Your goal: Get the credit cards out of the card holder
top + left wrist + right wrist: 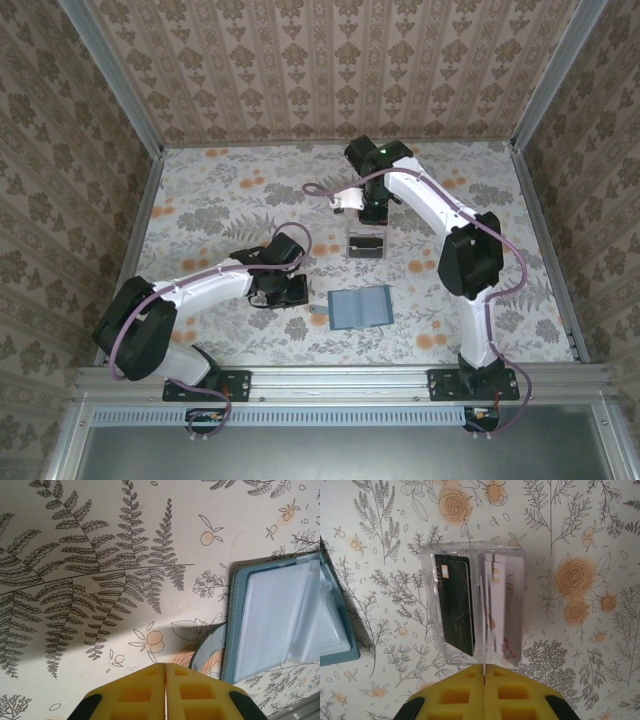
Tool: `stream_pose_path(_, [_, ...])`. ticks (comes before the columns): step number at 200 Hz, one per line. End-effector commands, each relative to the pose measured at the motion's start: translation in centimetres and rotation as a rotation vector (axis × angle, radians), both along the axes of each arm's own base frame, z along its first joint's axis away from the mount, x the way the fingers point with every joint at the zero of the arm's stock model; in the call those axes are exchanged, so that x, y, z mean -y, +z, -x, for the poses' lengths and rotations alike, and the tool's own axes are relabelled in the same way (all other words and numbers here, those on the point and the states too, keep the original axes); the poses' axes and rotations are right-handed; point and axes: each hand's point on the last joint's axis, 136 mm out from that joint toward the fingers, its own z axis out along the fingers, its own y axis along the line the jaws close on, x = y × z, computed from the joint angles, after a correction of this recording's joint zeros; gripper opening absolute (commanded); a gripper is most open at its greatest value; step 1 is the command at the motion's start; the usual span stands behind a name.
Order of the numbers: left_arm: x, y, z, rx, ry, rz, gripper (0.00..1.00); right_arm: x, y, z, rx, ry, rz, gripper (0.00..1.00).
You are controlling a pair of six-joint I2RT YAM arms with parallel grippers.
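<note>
The bench (220, 200) is covered with a white sheet printed with grey ferns, leaves and small orange flowers. Seen from the left wrist, large fern fronds spread across it, with orange fruit beside them. A clear tray (352, 243) stands on the bench, a little right of the middle and toward the far half. Seen from the right wrist, an upright clear divider (481, 610) splits it into two compartments, and the print shows through its walls. Brown patterned wallpaper (340, 70) lines the three walls around the bench, with metal posts (110, 75) at the far corners. A metal rail (340, 382) runs along the near edge.
</note>
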Motion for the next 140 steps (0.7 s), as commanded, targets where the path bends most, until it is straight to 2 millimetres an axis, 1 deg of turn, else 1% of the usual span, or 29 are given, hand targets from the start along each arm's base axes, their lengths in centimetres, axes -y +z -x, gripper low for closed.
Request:
stream_pose_path(1, [-1.0,0.1,0.6,-0.014,-0.005,-0.009,0.08,0.9,-0.5,0.0,-0.047,0.026,0.051,0.0])
stream_pose_path(19, [-1.3,0.1,0.5,-0.015,0.001,-0.007,0.08,0.9,-0.7,-0.6,-0.052,0.028,0.057,0.0])
stream_pose_path(66, [-1.6,0.0,0.4,-0.022,0.009,-0.005,0.08,0.6,-1.8,-1.0,-0.08,0.039,0.047,0.0])
stream_pose_path(113, [-1.5,0.0,0.2,-0.023,0.011,-0.001,0.08,0.5,-3.4,-0.7,-0.133,0.042,0.042,0.0])
stream_pose_path(140, [-1.5,-0.2,0.3,-0.026,0.013,-0.003,0.09,0.1,-4.1,-0.3,-0.171,0.046,0.017,0.0])
